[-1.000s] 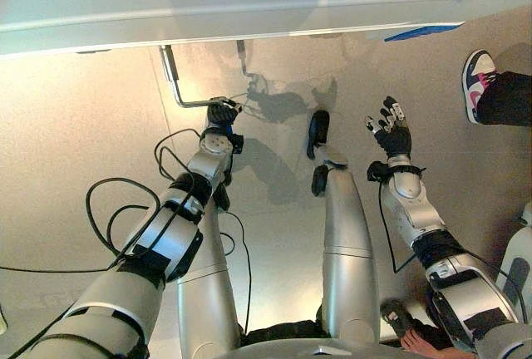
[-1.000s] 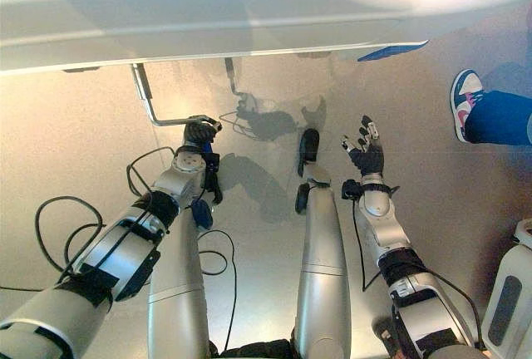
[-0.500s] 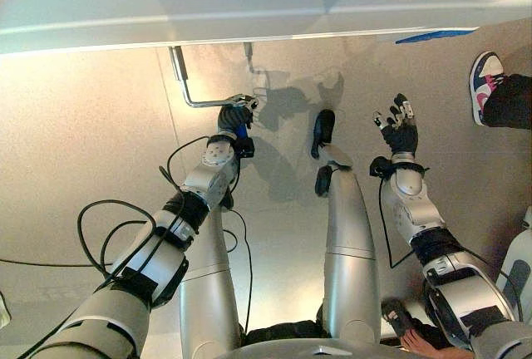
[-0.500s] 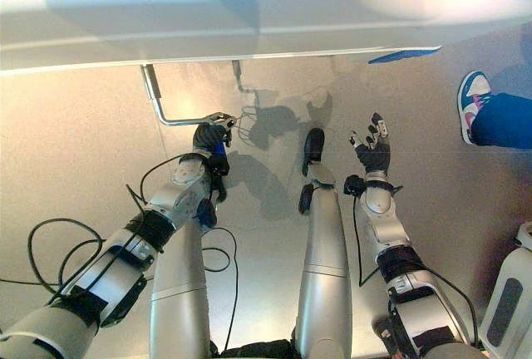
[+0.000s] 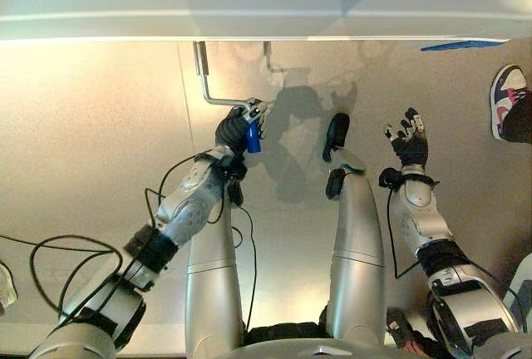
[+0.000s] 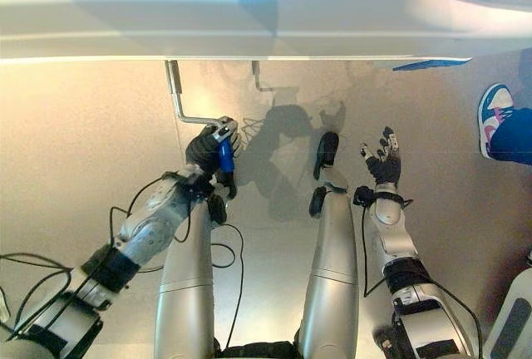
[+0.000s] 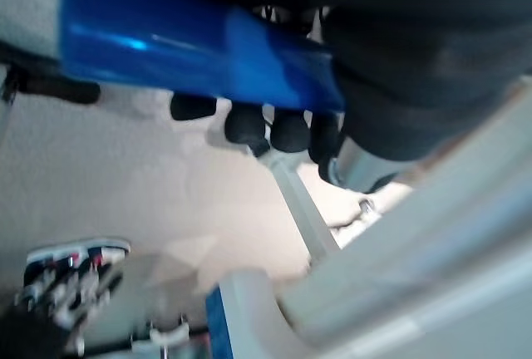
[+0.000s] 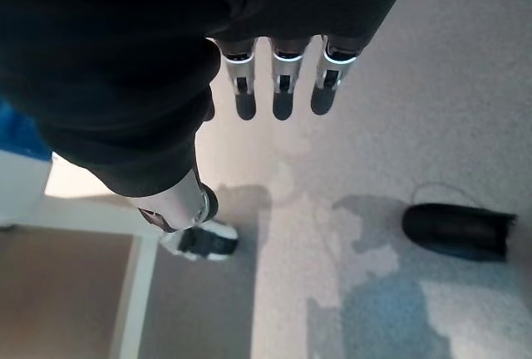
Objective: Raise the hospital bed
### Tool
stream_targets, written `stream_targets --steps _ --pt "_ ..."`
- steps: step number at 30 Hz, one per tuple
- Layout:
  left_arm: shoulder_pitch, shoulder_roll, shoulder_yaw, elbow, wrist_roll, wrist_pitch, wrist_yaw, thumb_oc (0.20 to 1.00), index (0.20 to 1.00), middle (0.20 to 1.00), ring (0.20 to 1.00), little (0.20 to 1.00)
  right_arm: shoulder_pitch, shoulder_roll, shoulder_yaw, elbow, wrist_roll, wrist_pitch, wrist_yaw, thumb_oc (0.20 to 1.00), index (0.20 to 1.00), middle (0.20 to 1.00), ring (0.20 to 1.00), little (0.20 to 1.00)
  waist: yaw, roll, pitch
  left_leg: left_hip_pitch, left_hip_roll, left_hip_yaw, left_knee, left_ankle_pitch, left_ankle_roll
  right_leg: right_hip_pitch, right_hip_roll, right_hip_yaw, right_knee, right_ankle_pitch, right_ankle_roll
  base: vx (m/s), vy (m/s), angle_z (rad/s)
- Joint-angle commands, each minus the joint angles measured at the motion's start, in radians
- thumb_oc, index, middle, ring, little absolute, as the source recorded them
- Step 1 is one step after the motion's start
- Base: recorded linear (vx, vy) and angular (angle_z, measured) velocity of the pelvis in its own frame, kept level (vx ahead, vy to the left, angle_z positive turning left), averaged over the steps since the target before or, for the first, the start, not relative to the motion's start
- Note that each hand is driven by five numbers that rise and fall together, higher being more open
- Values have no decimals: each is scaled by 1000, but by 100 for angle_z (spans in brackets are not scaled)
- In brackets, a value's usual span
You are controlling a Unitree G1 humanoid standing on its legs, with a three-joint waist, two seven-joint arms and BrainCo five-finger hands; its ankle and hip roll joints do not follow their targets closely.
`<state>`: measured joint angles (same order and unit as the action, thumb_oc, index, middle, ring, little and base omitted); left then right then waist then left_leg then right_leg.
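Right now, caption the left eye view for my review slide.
Left hand grips the bed crank's blue handle; right hand open above the floor.

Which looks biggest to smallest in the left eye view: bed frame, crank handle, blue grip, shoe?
1. Bed frame, by far the largest, spanning the top.
2. Crank handle, the bent metal rod.
3. Shoe at the right edge, partly cut off.
4. Blue grip, mostly covered by the left hand, so its rank is unsure.
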<state>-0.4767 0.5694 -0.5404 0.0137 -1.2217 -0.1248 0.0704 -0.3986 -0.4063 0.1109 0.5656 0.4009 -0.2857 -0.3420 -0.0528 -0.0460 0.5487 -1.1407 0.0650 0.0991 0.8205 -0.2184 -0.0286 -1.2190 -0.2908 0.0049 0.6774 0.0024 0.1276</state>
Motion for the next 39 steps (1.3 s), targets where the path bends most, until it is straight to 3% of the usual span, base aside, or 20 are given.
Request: stream_targets --steps 1,9,13,15,19,22,27,29,34,35,39 --pt "36 -54 45 -279 -46 -76 -111 200 200 200 200 200 87 -81 -39 -52 -31 -31 19 1000 1000 1000 1000 1000 -9 102 -29 56 4 -93 -139 122 -19 49 5 -34 72 -33 9 0 28 4" --pt "135 -19 155 -341 -66 -118 -134 200 200 200 200 200 106 -91 -51 -41 -26 -39 40 1000 1000 1000 1000 1000 7 114 -29 84 1 -94 -157 126 -19 81 -8 -38 53 -29 11 -1 9 0" --pt "236 15 318 -325 -70 -168 -134 200 200 200 200 200 124 -109 -72 -46 -24 -39 60 1000 1000 1000 1000 1000 22 123 -29 95 -3 -94 -156 123 -16 95 -11 -33 50 -30 11 -2 41 1" --pt "259 11 351 -323 -70 -176 -130 200 200 200 200 200 130 -108 -74 -48 -20 -40 64 1000 1000 1000 1000 1000 23 124 -29 95 -3 -94 -154 122 -16 96 -13 -34 50 -30 11 3 21 0" --pt "300 11 432 -309 -44 -216 -100 200 200 200 200 200 140 -112 -83 -42 -12 -40 72 1000 1000 1000 1000 1000 31 130 -29 95 -4 -93 -153 122 -19 99 -16 -34 50 -30 10 4 15 1" --pt "331 5 551 -236 64 -278 2 200 200 200 200 200 153 -122 -95 -39 -13 -41 72 1000 1000 1000 1000 1000 40 137 -29 96 -4 -93 -142 119 -20 104 -15 -30 51 -29 9 11 48 1" --pt "347 50 617 -140 224 -278 111 200 200 200 200 200 154 -140 -108 -34 -10 -44 68 1000 1000 1000 1000 1000 42 141 -29 99 -3 -90 -141 116 -19 108 -16 -24 43 -26 10 4 19 0" --pt "333 40 622 -89 212 -277 121 200 200 200 200 200 149 -146 -109 -31 -7 -48 66 1000 1000 1000 1000 1000 40 139 -29 103 -3 -85 -144 115 -17 111 -17 -23 40 -25 10 1 18 -2" --pt "275 66 624 116 286 -246 200 200 200 200 200 200 130 -170 -104 -45 -5 -48 53 1000 1000 1000 1000 1000 27 137 -29 100 2 -76 -142 111 -15 105 -14 -14 36 -24 10 11 49 -3" --pt "240 95 615 198 355 -221 227 200 200 200 200 200 116 -180 -101 -41 -6 -46 47 1000 1000 1000 1000 1000 19 135 -29 96 5 -71 -140 111 -15 100 -10 -9 35 -24 10 14 42 -2" --pt "183 120 588 270 416 -200 243 200 200 200 200 200 99 -185 -94 -27 -2 -45 41 1000 1000 1000 1000 1000 13 131 -29 92 7 -67 -138 110 -15 92 -8 -6 39 -25 10 2 8 -1"
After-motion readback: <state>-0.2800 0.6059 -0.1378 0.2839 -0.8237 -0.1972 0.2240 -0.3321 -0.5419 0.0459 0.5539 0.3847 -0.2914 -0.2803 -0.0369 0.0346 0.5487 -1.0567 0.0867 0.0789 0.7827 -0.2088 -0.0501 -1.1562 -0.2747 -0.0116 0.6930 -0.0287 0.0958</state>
